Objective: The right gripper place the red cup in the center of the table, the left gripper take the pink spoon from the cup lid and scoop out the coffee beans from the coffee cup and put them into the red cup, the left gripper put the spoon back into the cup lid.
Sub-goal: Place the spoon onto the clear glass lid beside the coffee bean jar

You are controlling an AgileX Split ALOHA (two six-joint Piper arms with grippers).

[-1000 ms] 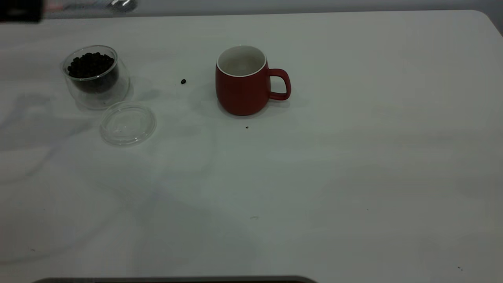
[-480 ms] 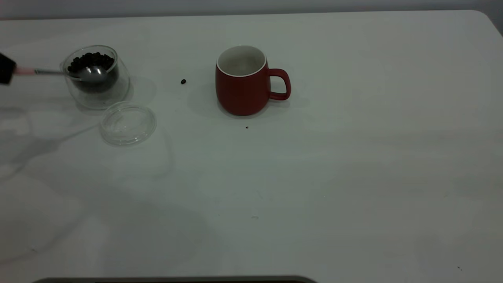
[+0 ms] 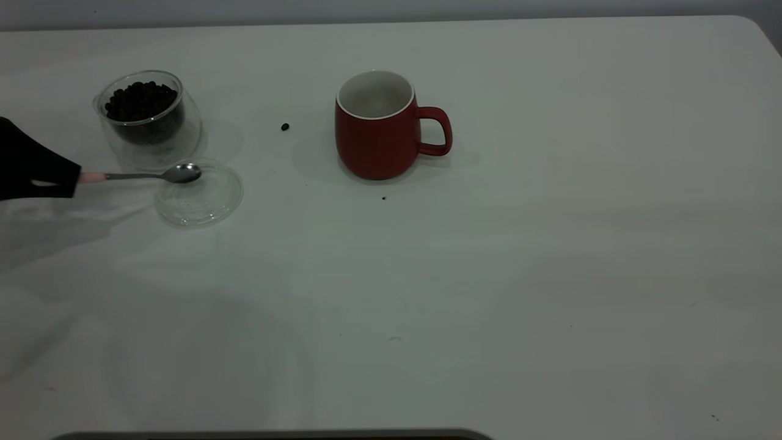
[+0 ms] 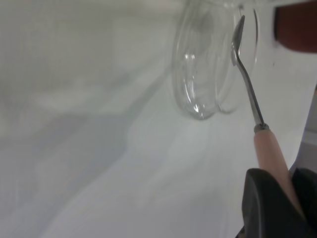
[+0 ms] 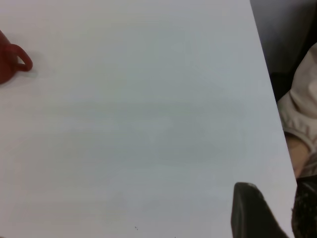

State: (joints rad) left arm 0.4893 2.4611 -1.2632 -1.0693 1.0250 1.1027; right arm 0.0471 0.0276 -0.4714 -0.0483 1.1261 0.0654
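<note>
My left gripper (image 3: 74, 177) at the table's left edge is shut on the pink handle of the pink spoon (image 3: 181, 173). The spoon lies about level, its empty metal bowl over the far rim of the cup lid (image 3: 204, 201). In the left wrist view the spoon (image 4: 247, 91) reaches across the cup lid (image 4: 205, 74) from my left gripper (image 4: 285, 178). The coffee cup (image 3: 153, 143) stands just behind the lid, full of coffee beans (image 3: 142, 101). The red cup (image 3: 376, 131) stands upright at the table's centre, handle to the right. My right gripper (image 5: 272, 201) is parked far to the right, out of the exterior view.
One stray bean (image 3: 285, 127) lies on the table (image 3: 550, 244) between the coffee cup and the red cup. A tiny dark speck (image 3: 383, 198) lies in front of the red cup. The red cup's handle (image 5: 22, 62) shows far off in the right wrist view.
The left gripper has brought the spoon from above the coffee cup forward and down, so its bowl now sits over the cup lid. The cups have not moved.
</note>
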